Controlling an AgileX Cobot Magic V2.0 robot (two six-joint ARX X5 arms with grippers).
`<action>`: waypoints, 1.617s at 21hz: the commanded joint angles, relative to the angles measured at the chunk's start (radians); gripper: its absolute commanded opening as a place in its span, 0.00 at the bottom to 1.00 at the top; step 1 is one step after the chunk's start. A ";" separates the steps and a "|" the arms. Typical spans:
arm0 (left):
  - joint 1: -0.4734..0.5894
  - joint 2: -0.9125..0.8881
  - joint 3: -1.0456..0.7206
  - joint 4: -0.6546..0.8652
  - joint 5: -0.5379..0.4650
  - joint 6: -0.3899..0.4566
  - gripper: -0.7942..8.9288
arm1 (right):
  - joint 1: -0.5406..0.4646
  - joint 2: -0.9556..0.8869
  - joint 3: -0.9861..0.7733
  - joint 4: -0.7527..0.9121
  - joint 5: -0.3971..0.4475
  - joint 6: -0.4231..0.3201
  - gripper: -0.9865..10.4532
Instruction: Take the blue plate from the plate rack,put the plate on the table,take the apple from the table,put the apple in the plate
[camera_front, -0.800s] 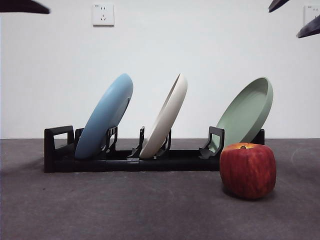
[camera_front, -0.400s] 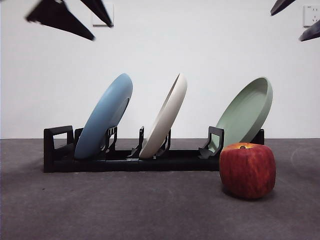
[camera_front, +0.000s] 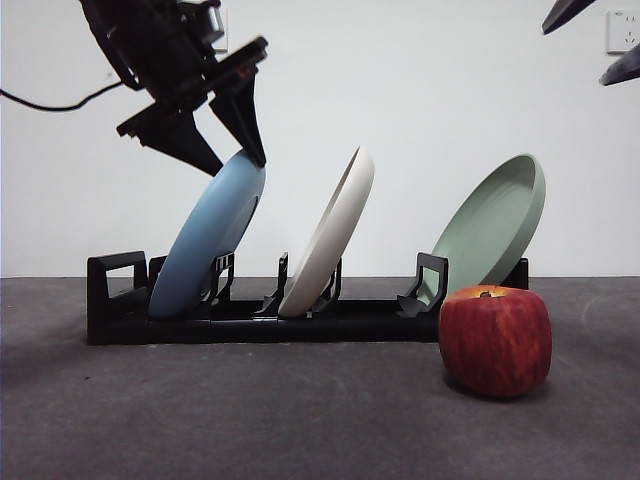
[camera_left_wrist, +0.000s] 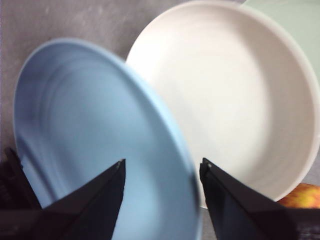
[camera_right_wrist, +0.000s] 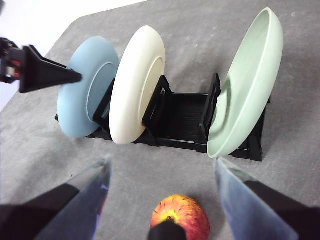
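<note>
Left gripper (camera_front: 240, 160) down astride blue plate (camera_front: 208, 235) rim.

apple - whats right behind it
Behind the apple stands the sage-green plate, leaning in the end slot of the plate rack. The apple hides the plate's lower edge and that rack end in the front view; the right wrist view shows a gap between apple and rack.

I see a matte light-blue plate (camera_front: 210, 235), a cream-white plate (camera_front: 330, 235) and a sage-green plate (camera_front: 492, 230) standing in a black plate rack (camera_front: 250, 320). Lower right of the front frame, my apple (camera_front: 495, 340) is dark red with faint streaks and a yellow-orange patch on top. The table (camera_front: 250, 420) reads dark grey and mottled, the wall (camera_front: 400, 80) white.
</note>
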 joint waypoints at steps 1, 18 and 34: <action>-0.002 0.003 -0.002 0.007 0.000 0.013 0.33 | 0.002 -0.001 0.003 -0.001 0.002 -0.008 0.39; -0.095 -0.241 0.184 -0.318 0.005 0.064 0.07 | 0.001 -0.001 0.003 -0.013 0.006 -0.009 0.39; -0.933 -0.482 -0.233 -0.450 -0.801 -0.285 0.07 | 0.001 -0.002 0.003 -0.106 0.006 -0.027 0.39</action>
